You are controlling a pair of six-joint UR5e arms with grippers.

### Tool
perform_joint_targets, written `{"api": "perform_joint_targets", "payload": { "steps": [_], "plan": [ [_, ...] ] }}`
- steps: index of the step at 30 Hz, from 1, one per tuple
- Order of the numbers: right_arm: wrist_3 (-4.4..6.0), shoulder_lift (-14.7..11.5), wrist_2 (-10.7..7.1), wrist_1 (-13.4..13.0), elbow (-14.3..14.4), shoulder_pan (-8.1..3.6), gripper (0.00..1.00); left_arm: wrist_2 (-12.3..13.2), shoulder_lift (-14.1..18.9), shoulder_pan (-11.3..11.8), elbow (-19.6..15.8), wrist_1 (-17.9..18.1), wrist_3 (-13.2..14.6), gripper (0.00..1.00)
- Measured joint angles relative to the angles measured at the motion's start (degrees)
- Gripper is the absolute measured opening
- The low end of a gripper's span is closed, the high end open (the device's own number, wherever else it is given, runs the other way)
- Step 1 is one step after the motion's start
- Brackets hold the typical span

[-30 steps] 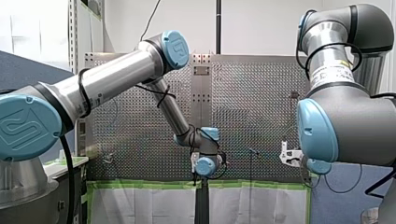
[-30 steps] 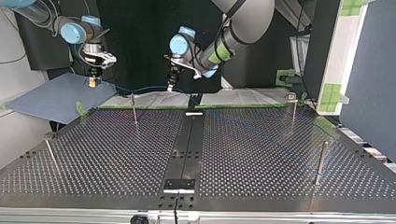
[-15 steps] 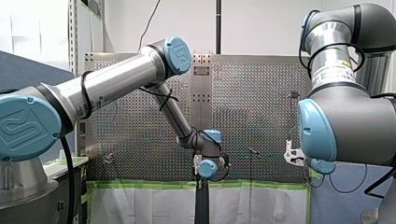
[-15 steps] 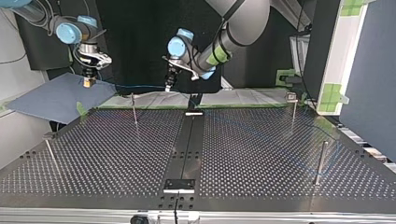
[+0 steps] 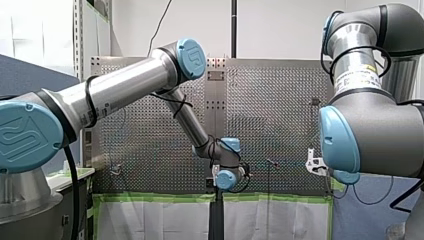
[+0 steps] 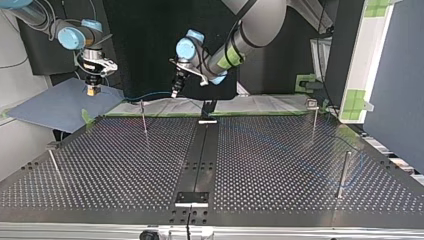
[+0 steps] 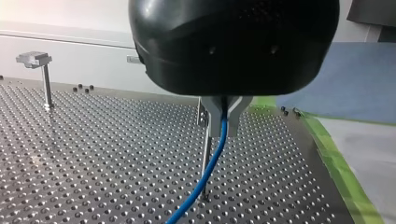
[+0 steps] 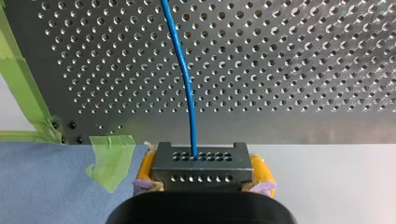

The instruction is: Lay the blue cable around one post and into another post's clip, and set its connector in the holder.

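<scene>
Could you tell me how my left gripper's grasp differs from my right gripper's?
My left gripper pinches the blue cable itself between narrow metal fingers; my right gripper clamps the grey connector between yellow pads. In the top view, my left gripper hangs by the table's far edge; my right gripper is off it, above the blue mat. Both are shut.

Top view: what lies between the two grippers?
In the top view, only the blue cable spans that gap, sagging from the connector in my right gripper to my left gripper. A thin post rises just below it.
</scene>
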Motion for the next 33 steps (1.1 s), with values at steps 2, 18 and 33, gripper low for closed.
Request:
{"api": "perform_joint_targets", "payload": {
  "steps": [2,18,33],
  "plan": [
    [0.29,0.00,-0.02,-0.05,-0.05,-0.01,0.00,0.06,0.01,-0.18,0.02,0.00,-0.09,0.00],
    [2.91,-0.01,-0.07,-0.14,-0.65,-1.89,0.00,0.36,0.00,-2.33,0.04,0.00,-0.17,0.00],
    [3.25,0.01,-0.22,-0.04,-0.69,-3.64,0.00,0.57,-0.27,-2.89,0.12,0.03,-0.16,0.00]
  ]
}}
